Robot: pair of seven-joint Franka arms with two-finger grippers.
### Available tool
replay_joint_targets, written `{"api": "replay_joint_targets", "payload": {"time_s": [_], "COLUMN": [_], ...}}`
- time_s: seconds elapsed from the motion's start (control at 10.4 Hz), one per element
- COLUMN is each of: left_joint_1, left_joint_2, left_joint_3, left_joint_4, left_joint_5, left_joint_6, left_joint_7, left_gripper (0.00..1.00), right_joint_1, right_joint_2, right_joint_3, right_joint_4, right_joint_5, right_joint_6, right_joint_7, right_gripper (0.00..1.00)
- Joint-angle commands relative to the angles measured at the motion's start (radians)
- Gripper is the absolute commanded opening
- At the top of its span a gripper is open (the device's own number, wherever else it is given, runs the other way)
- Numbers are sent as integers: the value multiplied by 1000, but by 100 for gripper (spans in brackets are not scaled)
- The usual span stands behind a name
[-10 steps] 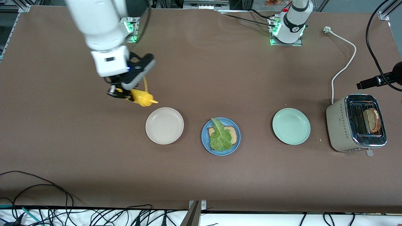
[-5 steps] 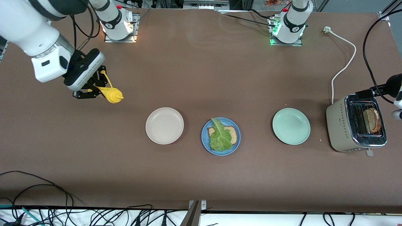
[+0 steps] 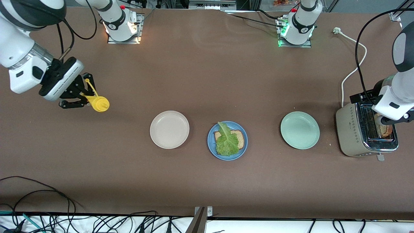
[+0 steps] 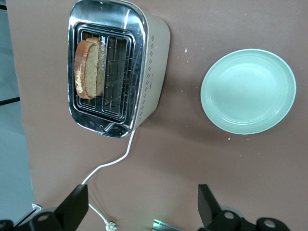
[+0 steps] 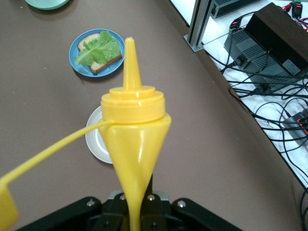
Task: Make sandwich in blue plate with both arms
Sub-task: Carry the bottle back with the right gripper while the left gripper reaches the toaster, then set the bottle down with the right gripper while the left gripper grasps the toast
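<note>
The right claw (image 3: 84, 98) is clamped on a yellow squeeze bottle (image 3: 98, 104). Since a second ago it has carried the bottle away from the beige plate (image 3: 169, 129) toward the right arm's end of the surface (image 3: 200, 71), and it now hangs over bare surface there, with the bottle's open cap dangling on its strap. The left arm, a second ago barely in view, has swung in. The left claw (image 4: 142, 211), fingers apart and holding nothing, hangs above the toaster (image 3: 362, 136), which stands near the edge at the left arm's end with a slice of bread (image 4: 86, 67) in one slot.

The blue plate (image 3: 242, 147) has not moved. It sits between the beige plate and the green plate (image 3: 299, 130), carrying one bread slice (image 3: 240, 137) with a lettuce leaf (image 3: 226, 142) on top.

No readable writing or brand shows.
</note>
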Motion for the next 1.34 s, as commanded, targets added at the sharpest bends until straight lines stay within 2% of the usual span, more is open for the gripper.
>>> {"api": "replay_joint_targets", "payload": {"time_s": [0.0,0.29,0.38,0.57,0.77,0.86,0.96,1.15,1.25], "left_joint_1": [68,131,151,189,221,234,249,264,275], "left_joint_2": [60,105,111,140,159,168,175,189,197], "left_joint_3": [5,5,5,5,4,4,4,4,4], "left_joint_4": [31,32,32,32,32,32,32,32,32], "left_joint_5": [24,25,22,16,13,13,-4,-10,-10], "left_joint_6": [7,85,113,165,208,226,231,249,260], "left_joint_7": [100,221,238,322,367,388,403,419,430], "left_gripper": [100,100,100,100,100,100,100,100,100], "right_joint_1": [-65,-177,-229,-410,-597,-737,-865,-1003,-1095], "right_joint_2": [-13,12,24,55,145,191,223,286,326], "right_joint_3": [5,15,44,188,309,425,549,648,731], "right_joint_4": [-46,-94,-112,-130,-123,-120,-109,-97,-76], "right_joint_5": [94,195,243,320,465,540,582,634,653], "right_joint_6": [3,-3,-4,-23,-113,-157,-171,-210,-240], "right_joint_7": [-137,-270,-332,-450,-589,-663,-730,-830,-886], "right_gripper": [0,0,0,0,0,0,0,0,0]}}
